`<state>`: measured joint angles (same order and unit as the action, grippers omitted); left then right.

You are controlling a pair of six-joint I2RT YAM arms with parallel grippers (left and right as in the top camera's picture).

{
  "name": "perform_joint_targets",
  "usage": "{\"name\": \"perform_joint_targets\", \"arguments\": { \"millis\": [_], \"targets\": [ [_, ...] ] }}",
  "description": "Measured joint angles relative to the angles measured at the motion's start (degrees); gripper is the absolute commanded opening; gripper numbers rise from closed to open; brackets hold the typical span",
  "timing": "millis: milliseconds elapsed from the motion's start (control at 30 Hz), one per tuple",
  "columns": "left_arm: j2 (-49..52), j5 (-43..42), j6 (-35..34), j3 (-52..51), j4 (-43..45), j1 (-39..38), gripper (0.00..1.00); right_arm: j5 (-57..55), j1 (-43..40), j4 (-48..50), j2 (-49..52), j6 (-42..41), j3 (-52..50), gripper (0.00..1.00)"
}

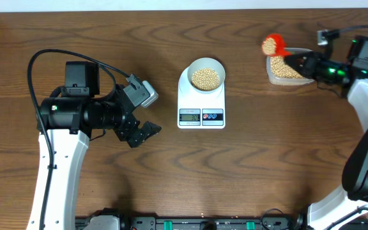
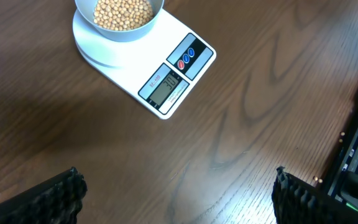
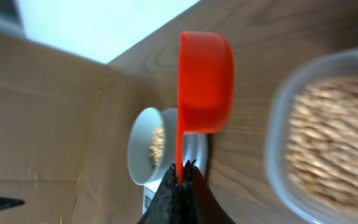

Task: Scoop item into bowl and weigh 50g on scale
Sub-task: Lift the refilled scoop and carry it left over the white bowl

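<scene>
The small round tan-yellow beans [image 1: 206, 78] are light, hard and apt to roll, so they likely travel best level in the red plastic scoop [image 1: 277, 41]. The right gripper [image 3: 180, 180] pinches its thin handle, the loaded scoop at ten o'clock of the clear plastic tub [image 1: 291, 82]. Some beans sit in the pale blue-grey bowl [image 1: 221, 67] on the flat white digital scale [image 1: 201, 102]. The left gripper [image 2: 176, 199], jaws spread and empty, hangs at eight o'clock of the scale, off the scoop's path.

L gripper [image 2: 178, 177] wide open, tilted downward; R gripper [image 3: 180, 177] clamped tight on red scoop [image 3: 205, 81].
</scene>
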<state>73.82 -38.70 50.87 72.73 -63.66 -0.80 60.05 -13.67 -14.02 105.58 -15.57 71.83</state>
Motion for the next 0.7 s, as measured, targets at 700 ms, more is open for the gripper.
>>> {"name": "perform_joint_targets", "arguments": {
  "millis": [700],
  "targets": [
    [0.00,0.00,0.00,-0.02,0.00,0.00,0.98,-2.29,18.27,1.38,0.00,9.90,0.00,0.01]
  ]
}}
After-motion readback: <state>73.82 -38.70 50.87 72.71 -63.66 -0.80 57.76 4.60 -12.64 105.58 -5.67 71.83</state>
